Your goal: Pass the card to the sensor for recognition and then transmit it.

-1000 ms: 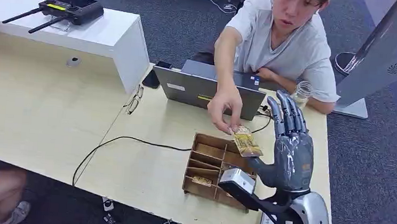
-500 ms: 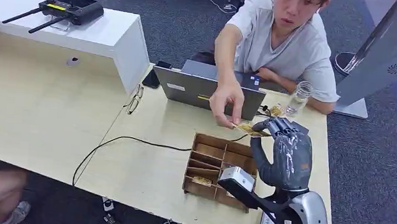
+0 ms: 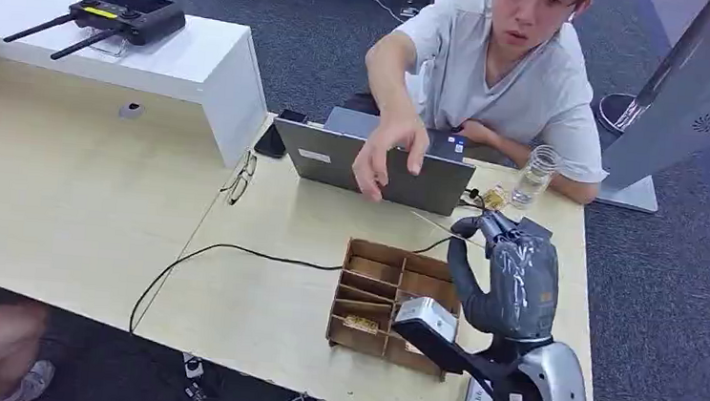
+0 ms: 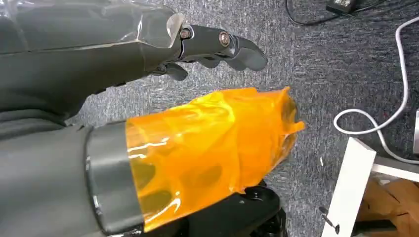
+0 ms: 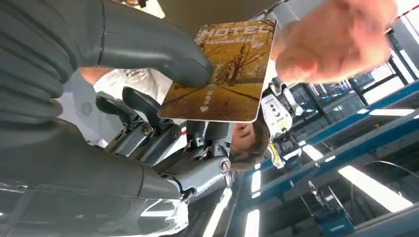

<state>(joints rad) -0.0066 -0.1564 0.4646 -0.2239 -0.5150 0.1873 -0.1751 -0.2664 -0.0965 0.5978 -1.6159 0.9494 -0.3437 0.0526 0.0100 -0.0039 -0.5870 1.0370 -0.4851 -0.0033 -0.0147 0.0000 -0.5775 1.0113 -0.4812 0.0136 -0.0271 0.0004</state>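
Person's hand (image 3: 385,155) withdrawn; right hand (image 3: 508,270) pinches card (image 5: 225,69) under thumb.

Head view: set high on the body, facing forward and down over the wooden table (image 3: 64,197), at middling range; right hand (image 3: 508,280) rising in from below, a seated person (image 3: 505,69) beyond its fingers.

Right wrist view: mounted close behind the right hand (image 5: 123,98), aimed upward past the fingers toward ceiling lights; shares with the head view the card (image 5: 222,69), seen edge-on there at the fingertips (image 3: 440,228), and the person's hand (image 5: 336,42).

Left wrist view: close behind the left hand (image 4: 128,54), facing down past the fingers at grey carpet (image 4: 346,64).
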